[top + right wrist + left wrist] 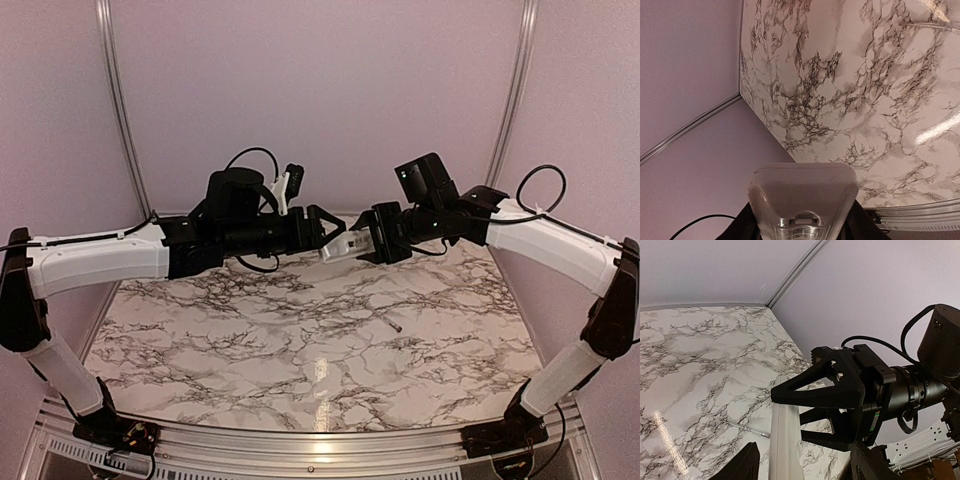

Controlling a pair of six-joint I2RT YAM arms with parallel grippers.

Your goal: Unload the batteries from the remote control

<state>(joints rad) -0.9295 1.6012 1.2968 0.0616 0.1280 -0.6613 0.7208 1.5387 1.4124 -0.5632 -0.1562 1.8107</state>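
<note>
The remote control (346, 246) is a slim white bar held tilted in mid-air above the back of the table. My right gripper (378, 240) is shut on its right part. The right wrist view shows the bar's end (802, 192) sticking out between the dark fingers (742, 227). My left gripper (325, 231) stands open around the bar's free left end. In the left wrist view the bar (785, 440) runs between my left fingers (742, 465) with a gap on each side, and the right gripper (840, 400) clamps it further on. The batteries are hidden.
A thin grey rod (393, 324) lies on the marble tabletop (300, 360) right of centre, also visible as a rod (747, 429) in the left wrist view. Lilac walls and metal rails (120, 110) close in the back and sides.
</note>
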